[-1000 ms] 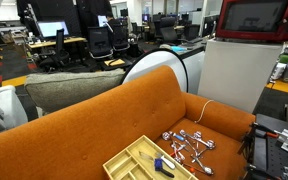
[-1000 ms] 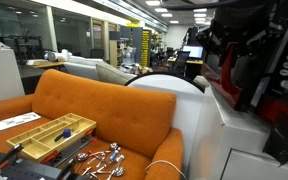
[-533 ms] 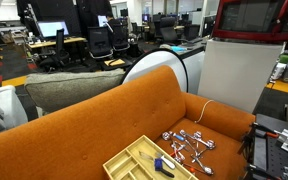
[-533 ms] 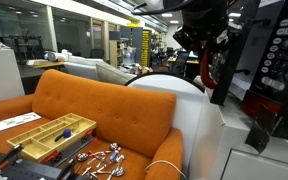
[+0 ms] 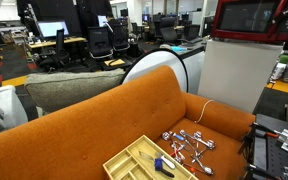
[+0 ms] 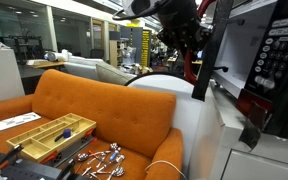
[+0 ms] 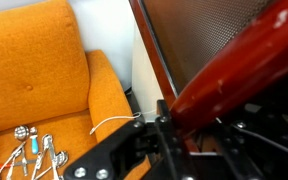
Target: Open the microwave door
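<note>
The red microwave [image 5: 246, 18] stands on a tall white cabinet [image 5: 229, 75]; its control panel shows in an exterior view [image 6: 276, 58]. The microwave door [image 6: 208, 48] is swung out from the body and seen nearly edge-on. My gripper [image 6: 188, 38] is at the door's free edge. In the wrist view the door's red handle [image 7: 234, 58] and its mesh window [image 7: 219, 18] fill the upper right. The red handle runs between my black fingers [image 7: 180, 126], which close around it.
An orange sofa [image 5: 104, 120] lies below and beside the cabinet. On it are a wooden divided tray [image 5: 144, 160], several metal utensils [image 5: 189, 143] and a white cable [image 7: 114, 124]. A white rounded object [image 6: 169, 88] stands behind the sofa back. Office desks and chairs stand behind.
The door has swung further open, away from the microwave body. My gripper and arm have moved with its edge, leftward in the exterior view that shows the control panel.
</note>
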Available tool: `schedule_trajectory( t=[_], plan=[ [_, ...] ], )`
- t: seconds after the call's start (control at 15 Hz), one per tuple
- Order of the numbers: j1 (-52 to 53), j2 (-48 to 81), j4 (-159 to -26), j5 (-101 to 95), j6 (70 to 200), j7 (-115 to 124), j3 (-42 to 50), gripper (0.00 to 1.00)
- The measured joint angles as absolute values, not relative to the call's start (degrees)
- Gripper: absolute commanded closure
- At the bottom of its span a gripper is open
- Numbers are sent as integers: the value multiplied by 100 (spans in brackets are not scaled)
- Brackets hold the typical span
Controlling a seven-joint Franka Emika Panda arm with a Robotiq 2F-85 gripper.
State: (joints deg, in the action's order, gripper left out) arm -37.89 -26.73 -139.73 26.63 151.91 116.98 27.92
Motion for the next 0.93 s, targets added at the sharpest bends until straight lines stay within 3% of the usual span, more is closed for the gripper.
schedule_trajectory(
  t=[0.93],
  plan=[
    [-4041, -3686, -15387, 2114, 16611, 13260, 1640, 95]
  ],
)
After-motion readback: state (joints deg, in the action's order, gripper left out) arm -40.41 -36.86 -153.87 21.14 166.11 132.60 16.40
